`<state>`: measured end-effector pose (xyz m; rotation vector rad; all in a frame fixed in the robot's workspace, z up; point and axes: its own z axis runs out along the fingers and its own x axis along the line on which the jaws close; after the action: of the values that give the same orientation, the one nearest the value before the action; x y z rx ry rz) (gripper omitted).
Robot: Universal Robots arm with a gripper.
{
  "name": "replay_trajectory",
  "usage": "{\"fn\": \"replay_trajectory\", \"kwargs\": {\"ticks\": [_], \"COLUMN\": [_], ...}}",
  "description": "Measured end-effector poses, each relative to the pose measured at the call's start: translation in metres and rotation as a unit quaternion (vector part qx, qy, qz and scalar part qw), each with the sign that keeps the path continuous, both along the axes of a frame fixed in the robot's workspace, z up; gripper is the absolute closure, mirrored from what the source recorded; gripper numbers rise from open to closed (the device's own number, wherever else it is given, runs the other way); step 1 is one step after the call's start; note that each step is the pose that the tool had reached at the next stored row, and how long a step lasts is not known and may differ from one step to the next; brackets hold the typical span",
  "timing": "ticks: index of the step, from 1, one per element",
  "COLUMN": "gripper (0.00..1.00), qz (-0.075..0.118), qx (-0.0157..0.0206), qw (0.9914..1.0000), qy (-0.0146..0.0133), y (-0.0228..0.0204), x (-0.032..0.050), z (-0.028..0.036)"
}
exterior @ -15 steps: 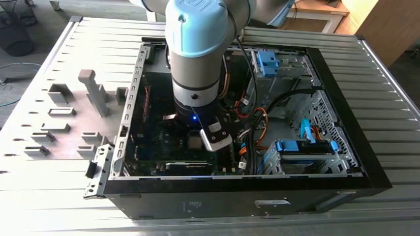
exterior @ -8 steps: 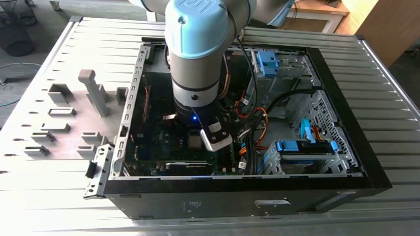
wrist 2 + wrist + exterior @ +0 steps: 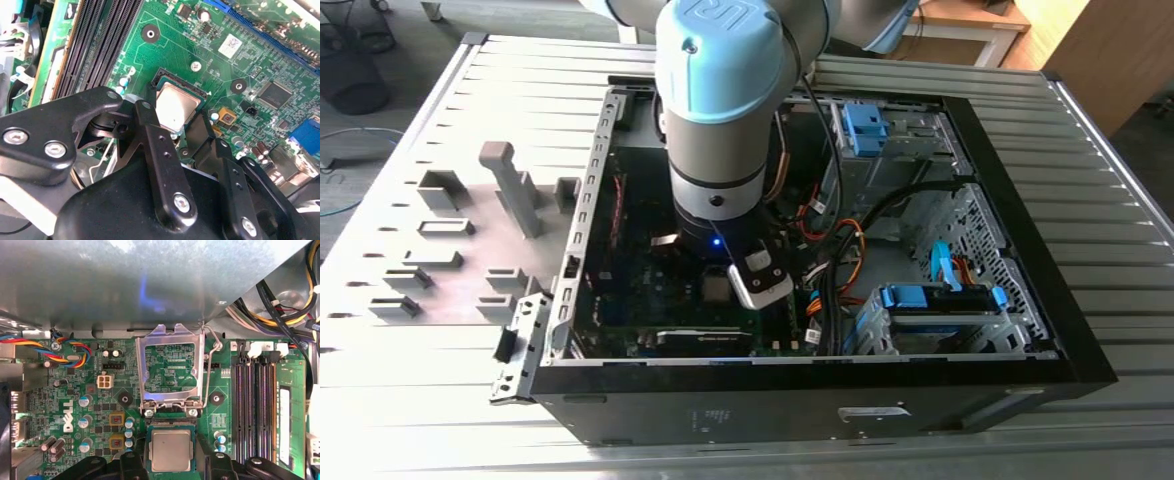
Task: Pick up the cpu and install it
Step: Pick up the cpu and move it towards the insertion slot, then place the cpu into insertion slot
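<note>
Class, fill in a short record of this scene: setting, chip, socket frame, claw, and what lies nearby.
Setting: open computer case on a slatted metal table
Chip: the cpu lies flat in the socket on the green board
Frame: the metal socket frame is swung open, off the cpu
Claw: the claw is lowered inside the case, right at the cpu
Nearby: black memory slots beside the socket; grey blocks on the table, at the exterior view's left of the case
</note>
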<state>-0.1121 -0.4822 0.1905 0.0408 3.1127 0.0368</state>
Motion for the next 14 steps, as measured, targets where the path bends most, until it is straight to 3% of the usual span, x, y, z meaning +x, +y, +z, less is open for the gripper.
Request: {"fn": "replay_trajectory", "kwargs": {"ticks": [14], "gripper": [0.53], "qz": [0.002], "qx": [0.0], "qw": [1.0], "qy": [0.0], "y": [0.0], "x": [0.0006], "z": [-0.0015]}}
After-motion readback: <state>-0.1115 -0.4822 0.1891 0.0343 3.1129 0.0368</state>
